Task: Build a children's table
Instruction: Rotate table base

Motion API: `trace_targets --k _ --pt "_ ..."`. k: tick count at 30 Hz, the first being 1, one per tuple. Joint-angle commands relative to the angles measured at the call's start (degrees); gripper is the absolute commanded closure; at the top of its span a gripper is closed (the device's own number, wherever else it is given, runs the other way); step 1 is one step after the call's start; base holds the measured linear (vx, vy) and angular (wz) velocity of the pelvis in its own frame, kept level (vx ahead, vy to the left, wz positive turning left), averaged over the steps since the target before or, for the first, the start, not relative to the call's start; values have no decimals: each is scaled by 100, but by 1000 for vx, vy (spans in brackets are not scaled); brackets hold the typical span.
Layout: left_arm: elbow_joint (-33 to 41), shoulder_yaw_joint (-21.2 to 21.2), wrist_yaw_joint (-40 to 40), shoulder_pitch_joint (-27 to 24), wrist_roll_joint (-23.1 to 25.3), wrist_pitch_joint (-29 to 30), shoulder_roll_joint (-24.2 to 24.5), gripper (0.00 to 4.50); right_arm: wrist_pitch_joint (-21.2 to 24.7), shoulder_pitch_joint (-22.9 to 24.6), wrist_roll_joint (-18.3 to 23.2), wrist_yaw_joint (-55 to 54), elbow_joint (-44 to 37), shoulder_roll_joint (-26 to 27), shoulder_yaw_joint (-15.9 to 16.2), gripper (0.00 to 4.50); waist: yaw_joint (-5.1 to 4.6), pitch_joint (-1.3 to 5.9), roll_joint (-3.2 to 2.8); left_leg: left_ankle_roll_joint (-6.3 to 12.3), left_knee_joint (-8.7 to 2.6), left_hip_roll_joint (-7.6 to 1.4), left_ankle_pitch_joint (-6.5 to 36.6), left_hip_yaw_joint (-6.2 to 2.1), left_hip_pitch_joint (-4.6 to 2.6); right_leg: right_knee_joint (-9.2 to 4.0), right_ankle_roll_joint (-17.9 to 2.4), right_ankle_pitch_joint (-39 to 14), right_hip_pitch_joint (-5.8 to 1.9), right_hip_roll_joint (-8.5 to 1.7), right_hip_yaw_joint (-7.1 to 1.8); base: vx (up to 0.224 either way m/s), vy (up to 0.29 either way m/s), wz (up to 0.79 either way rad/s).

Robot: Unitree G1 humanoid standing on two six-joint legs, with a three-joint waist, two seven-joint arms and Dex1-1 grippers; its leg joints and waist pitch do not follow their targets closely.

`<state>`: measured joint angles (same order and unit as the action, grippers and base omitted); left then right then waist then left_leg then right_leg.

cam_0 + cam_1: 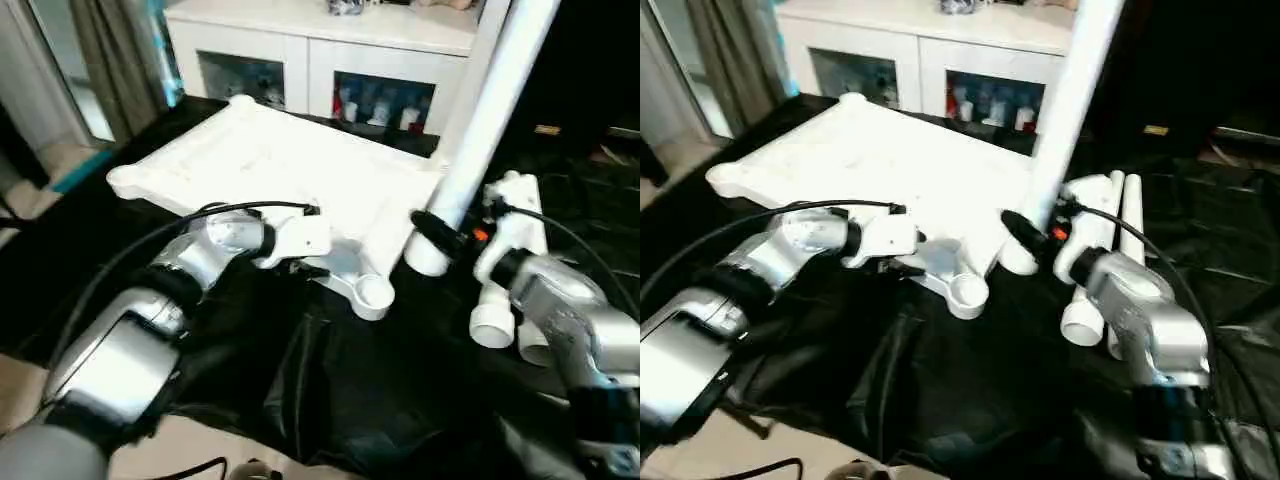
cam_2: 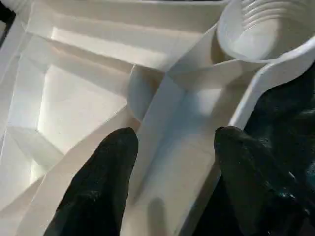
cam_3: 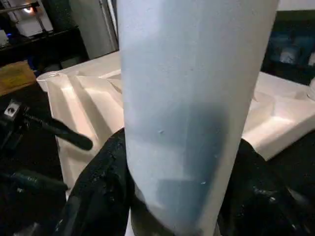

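a: lying upside down on the black cloth (image 1: 330, 390), the table top (image 1: 270, 160) shows its ribbed underside, with one round corner socket (image 1: 373, 293) at the near edge facing up.

b: and on the left?

a: the left gripper (image 2: 172, 147) sits over that near corner. its two black fingers (image 2: 106, 172) stand apart, one on each side of a white rib that runs up to the socket. they don't look pressed onto it; nothing is held.

b: what sits behind the table top?

a: a white cabinet (image 1: 320, 50) with glass-fronted shelves, and a curtain (image 1: 110, 50) at the far left.

b: moving right, then?

a: a long white leg (image 1: 490, 110) stands steeply tilted, its lower end just beside the right edge of the table top and close to the socket, its upper end leaning away out of the top of the picture. the right gripper (image 3: 182, 196) is clamped on it near the bottom, a black finger on each side of the tube.

b: is the leg in the socket?

a: no, its end sits to the right of it, apart from it.

b: anything further right?

a: more white legs (image 1: 500, 310) lie side by side on the cloth, partly behind the right wrist, their open ends facing the near side.
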<state>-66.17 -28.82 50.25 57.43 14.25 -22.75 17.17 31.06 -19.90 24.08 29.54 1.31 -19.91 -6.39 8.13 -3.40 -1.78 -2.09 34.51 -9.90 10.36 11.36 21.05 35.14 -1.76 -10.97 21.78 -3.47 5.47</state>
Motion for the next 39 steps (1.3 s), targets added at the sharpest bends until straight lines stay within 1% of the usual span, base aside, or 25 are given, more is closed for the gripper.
trace_targets --k 1,3,4,5,6,8,10,12,13,14,17,20,22,23,24,27,28,29,30,31,33,35,36,38,39 --pt "-294 8 90 52 96 60 -83 161 41 29 24 -69 -222 -38 -104 262 -2 448 9 99 -350 -353 960 -231 -94 -502 -858 -1272 -310 -642 -375 0 0 0" --pt "-404 -30 148 88 157 36 -94 161 50 43 21 -90 -247 -30 -97 262 -3 456 5 154 -346 -352 879 -233 -79 -492 -844 -1238 -308 -638 -370 0 0 0" --pt "-426 -42 171 96 172 33 -94 188 51 43 19 -96 -249 -27 -95 262 -5 452 -1 175 -349 -354 864 -237 -74 -493 -842 -1240 -303 -637 -367 0 0 0" --pt "-509 -64 196 126 217 -3 -102 195 62 49 15 -112 -268 -20 -93 262 -9 464 -3 204 -342 -355 846 -236 -74 -485 -838 -1234 -300 -636 -365 0 0 0" --pt "-596 -38 281 159 218 -25 -117 195 74 40 14 -122 -277 -12 -90 262 -7 468 -27 224 -337 -346 823 -231 -71 -490 -824 -1255 -294 -631 -364 0 0 0" --pt "-722 119 452 263 116 74 -142 214 76 -10 10 -139 -265 1 -80 262 -4 481 -47 244 -335 -350 790 -233 -72 -491 -837 -1173 -292 -631 -362 0 0 0" --pt "-756 257 535 339 27 100 -147 236 73 -25 23 -144 -260 -7 -88 262 -8 487 -47 261 -337 -353 790 -233 -68 -480 -891 -1058 -291 -633 -354 0 0 0" --pt "-776 409 626 382 -98 116 -159 238 63 -19 27 -144 -257 -15 -87 262 -5 492 -41 273 -337 -358 766 -235 -64 -463 -934 -967 -294 -635 -354 0 0 0" --pt "-785 537 775 410 -228 175 -168 238 55 -7 27 -130 -256 -20 -78 262 -1 493 -31 293 -332 -356 744 -227 -63 -462 -968 -920 -295 -645 -356 0 0 0" --pt "-791 635 920 435 -328 215 -171 238 49 5 24 -123 -256 -22 -68 262 9 496 -34 305 -334 -365 720 -229 -63 -450 -1003 -882 -291 -647 -354 0 0 0" --pt "-823 700 1131 453 -365 260 -166 238 55 19 24 -117 -270 -19 -44 262 10 492 -44 321 -335 -376 742 -228 -67 -454 -1027 -893 -282 -654 -353 0 0 0" --pt "-875 811 1331 450 -406 411 -200 238 62 19 13 -88 -275 -31 -3 262 2 478 -43 309 -340 -368 781 -222 -70 -471 -1007 -987 -284 -660 -357 0 0 0" --pt "-899 799 1375 408 -343 412 -229 238 59 24 7 -71 -273 -40 13 262 6 478 -41 307 -341 -364 782 -224 -68 -481 -973 -1069 -288 -655 -358 0 0 0" --pt "-914 713 1323 338 -214 343 -260 238 56 17 -10 -48 -261 -64 29 262 6 478 -40 306 -344 -367 778 -225 -66 -477 -965 -1066 -288 -651 -357 0 0 0" --pt "-916 695 1309 324 -190 324 -264 238 55 19 -13 -46 -263 -67 33 262 2 478 -55 303 -348 -378 808 -230 -75 -485 -957 -1071 -283 -652 -358 0 0 0" --pt "-946 586 1055 241 -38 224 -339 238 63 42 -30 -40 -302 -97 45 262 -10 482 -92 285 -348 -389 845 -240 -75 -478 -973 -981 -285 -648 -360 0 0 0" --pt "-956 556 894 224 28 193 -374 238 67 54 -37 -39 -322 -113 46 262 -19 484 -82 277 -348 -391 879 -238 -82 -483 -981 -955 -289 -644 -360 0 0 0" --pt "-969 525 741 214 100 200 -411 238 74 65 -39 -40 -344 -127 45 262 -18 481 -85 279 -350 -387 878 -239 -80 -484 -986 -948 -291 -645 -360 0 0 0" --pt "-981 511 581 209 178 244 -445 238 84 82 -39 -43 -375 -136 44 262 -16 485 -132 275 -343 -382 878 -245 -79 -481 -995 -933 -294 -644 -358 0 0 0" --pt "-990 507 490 204 228 280 -468 238 93 99 -35 -46 -402 -141 42 262 -30 484 -98 284 -341 -373 885 -240 -73 -489 -977 -919 -306 -635 -358 0 0 0" --pt "-1020 463 464 177 307 342 -507 238 120 143 -28 -55 -478 -155 38 262 -27 483 -124 316 -333 -356 825 -237 -59 -496 -939 -915 -313 -631 -359 0 0 0" --pt "-1026 410 429 162 376 304 -509 238 128 156 -30 -55 -496 -163 39 262 -24 485 -113 355 -335 -353 783 -239 -62 -504 -901 -960 -308 -622 -353 0 0 0" --pt "-1048 315 349 137 512 329 -505 238 144 202 -26 -59 -546 -176 42 262 -26 484 -140 357 -329 -343 767 -239 -53 -508 -883 -1015 -310 -626 -349 0 0 0" --pt "-1080 272 332 124 599 417 -495 238 156 241 -23 -63 -580 -182 52 262 -48 472 -134 353 -342 -348 845 -243 -58 -538 -833 -1188 -300 -612 -338 0 0 0" --pt "-1104 285 326 127 618 543 -497 256 162 258 -20 -64 -595 -184 57 262 -52 471 -130 348 -342 -348 857 -240 -60 -539 -829 -1235 -296 -614 -338 0 0 0"
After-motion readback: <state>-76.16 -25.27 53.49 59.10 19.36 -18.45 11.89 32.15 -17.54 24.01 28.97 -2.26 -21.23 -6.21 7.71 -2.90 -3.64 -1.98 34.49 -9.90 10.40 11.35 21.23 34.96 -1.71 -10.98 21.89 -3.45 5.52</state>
